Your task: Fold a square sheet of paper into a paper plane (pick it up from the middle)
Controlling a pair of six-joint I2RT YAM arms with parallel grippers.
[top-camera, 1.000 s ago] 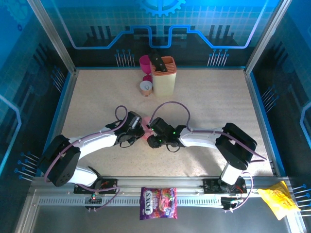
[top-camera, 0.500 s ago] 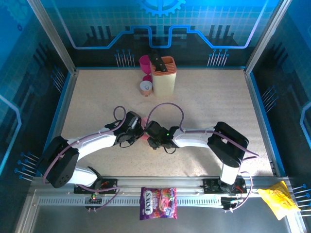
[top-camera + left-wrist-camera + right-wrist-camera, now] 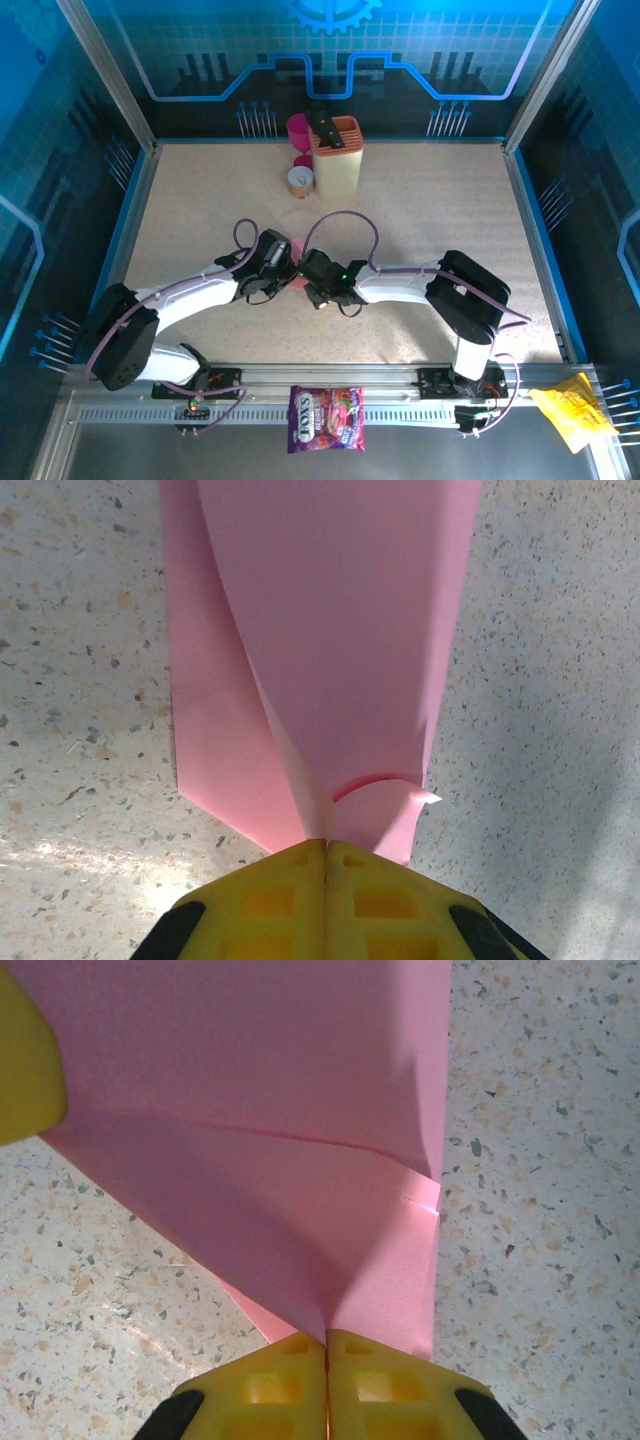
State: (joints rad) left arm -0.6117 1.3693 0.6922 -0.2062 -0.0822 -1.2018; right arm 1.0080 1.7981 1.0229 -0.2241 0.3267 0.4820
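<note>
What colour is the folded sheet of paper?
The sheet of paper is plain pink, without markings; the left wrist view shows it best.

A robot lab cell; blue printed walls, aluminium frame, speckled table.

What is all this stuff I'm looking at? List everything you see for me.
sheet of paper: one, pink, partly folded, mid-table between the two grippers
cup: one, magenta, far edge of the table, beside the holder
holder: one, cream with an orange top and a black handle sticking out, far edge
small round item: one, brownish, in front of the cup; too small to identify
candy bag: one, purple, front rail
packet: one, yellow, front right corner
table: one, speckled beige
left gripper: one, yellow, shut on the sheet of paper
right gripper: one, yellow, shut on the sheet of paper
</note>
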